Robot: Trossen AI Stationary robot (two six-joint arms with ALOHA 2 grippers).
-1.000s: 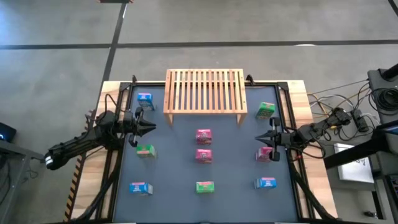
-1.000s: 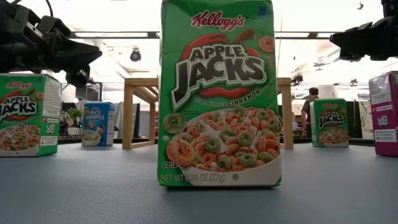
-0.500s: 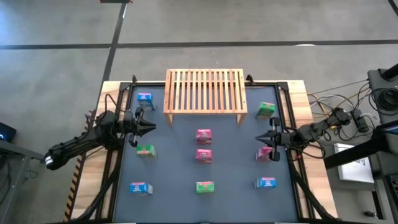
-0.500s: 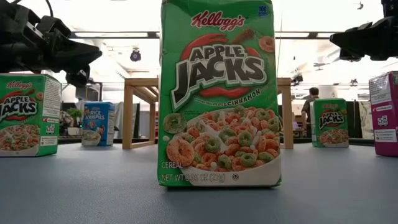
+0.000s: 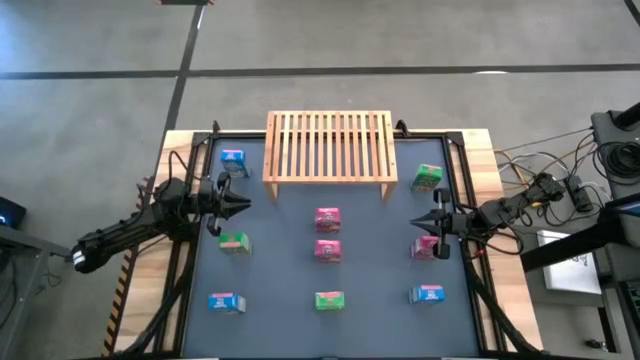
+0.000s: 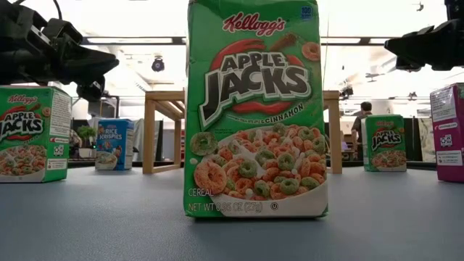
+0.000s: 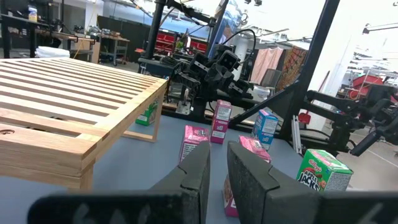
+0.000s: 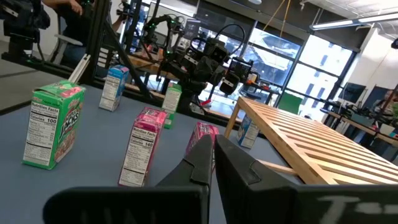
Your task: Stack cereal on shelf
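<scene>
The light-wood slatted shelf stands at the upper centre of the dark grey bench in the high view; its top carries no box.

Nine small cardboard cereal boxes stand on the bench surface:
- blue box at upper left, beside the shelf; blue box at lower left; blue box at lower right.
- green box at upper right, beside the shelf; green box at mid left; green box at lower centre — this one fills the low view.
- two pink boxes at centre, one above the other; a third pink box at mid right.

The left claw hangs at mid left, just above the mid-left green box, fingers close together with a narrow gap, holding nothing. The right claw hangs at mid right, just above the third pink box, fingers pressed together — empty.
</scene>
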